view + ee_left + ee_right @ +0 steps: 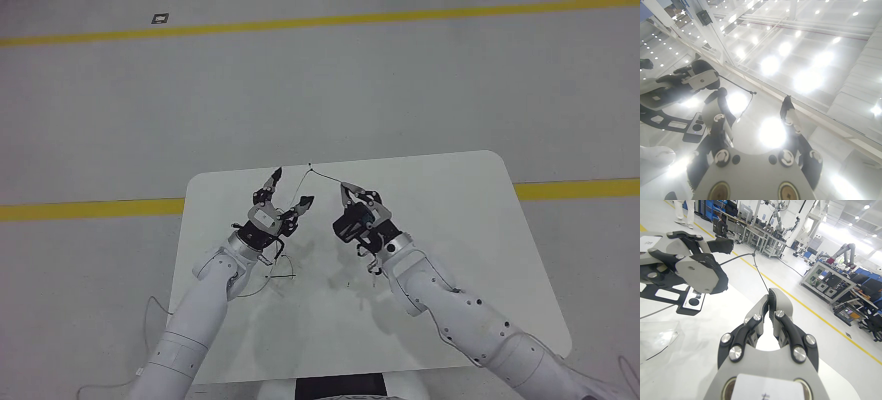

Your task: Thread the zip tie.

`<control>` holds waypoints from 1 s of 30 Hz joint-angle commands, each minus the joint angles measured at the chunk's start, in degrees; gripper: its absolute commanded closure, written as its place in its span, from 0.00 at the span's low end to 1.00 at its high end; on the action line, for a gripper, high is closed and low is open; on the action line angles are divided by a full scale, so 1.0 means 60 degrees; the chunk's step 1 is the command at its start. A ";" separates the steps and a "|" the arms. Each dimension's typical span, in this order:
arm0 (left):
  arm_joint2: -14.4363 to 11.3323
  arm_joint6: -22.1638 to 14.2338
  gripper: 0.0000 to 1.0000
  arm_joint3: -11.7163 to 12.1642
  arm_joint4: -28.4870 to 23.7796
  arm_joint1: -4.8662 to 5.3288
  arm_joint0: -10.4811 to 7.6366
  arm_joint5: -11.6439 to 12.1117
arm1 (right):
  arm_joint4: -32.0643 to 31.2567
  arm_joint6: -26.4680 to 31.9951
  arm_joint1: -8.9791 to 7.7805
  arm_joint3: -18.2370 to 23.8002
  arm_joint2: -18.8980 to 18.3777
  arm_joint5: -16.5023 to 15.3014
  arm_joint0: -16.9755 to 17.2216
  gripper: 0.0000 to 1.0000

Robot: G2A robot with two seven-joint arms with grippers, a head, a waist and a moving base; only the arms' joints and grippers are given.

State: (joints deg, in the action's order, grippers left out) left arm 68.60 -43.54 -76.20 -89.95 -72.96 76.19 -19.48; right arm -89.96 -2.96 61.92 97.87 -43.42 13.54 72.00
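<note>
Right pincer: the grey, black-padded right gripper [769, 295] is being kept clenched above the white rounded table [450, 200], with the thin black plastic zip tie [761, 275] being pinched at its very fingertips.
Left pincer: the matching left gripper [292, 188] is being held released, jaws wide, at 9 o'clock of the right one. One strand is being passed between its pads, apparently unclamped.
Zip tie: it is being carried in the air between the two grippers, clear of the table.
Head: the small square locking head [753, 254] is being held at the bend, at 10 o'clock of the right gripper and 1 o'clock of the left.
Step in hand: this is being judged as drawing the strand through the head. The pinch is best kept firm, the free strand closed on squarely, and the pull made along the strand, since so thin a strap is likely to bend or slip.
Labels: a white sticker [762, 389] with one partly cropped character is being shown on the right gripper's body, and another [648, 242] on the left's. The print is being left unread.
</note>
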 commanded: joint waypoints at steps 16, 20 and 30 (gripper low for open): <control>0.0000 0.0000 0.59 0.0000 0.0000 0.0000 0.0000 0.0000 | 0.0661 0.0138 -0.0054 0.0300 -0.0591 -0.1123 0.0519 1.00; 0.0000 0.0000 0.60 0.0000 0.0000 0.0000 0.0000 0.0000 | 0.0628 0.0233 -0.0002 0.0298 -0.0663 -0.1335 0.0550 1.00; 0.0000 0.0000 0.76 0.0000 0.0000 0.0000 0.0000 0.0000 | 0.0429 0.0457 0.0157 0.0265 -0.0799 -0.1470 0.0593 1.00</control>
State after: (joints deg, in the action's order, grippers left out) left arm 68.60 -43.54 -76.20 -89.95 -72.96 76.19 -19.48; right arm -87.25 -0.27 62.78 99.47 -48.14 4.74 75.52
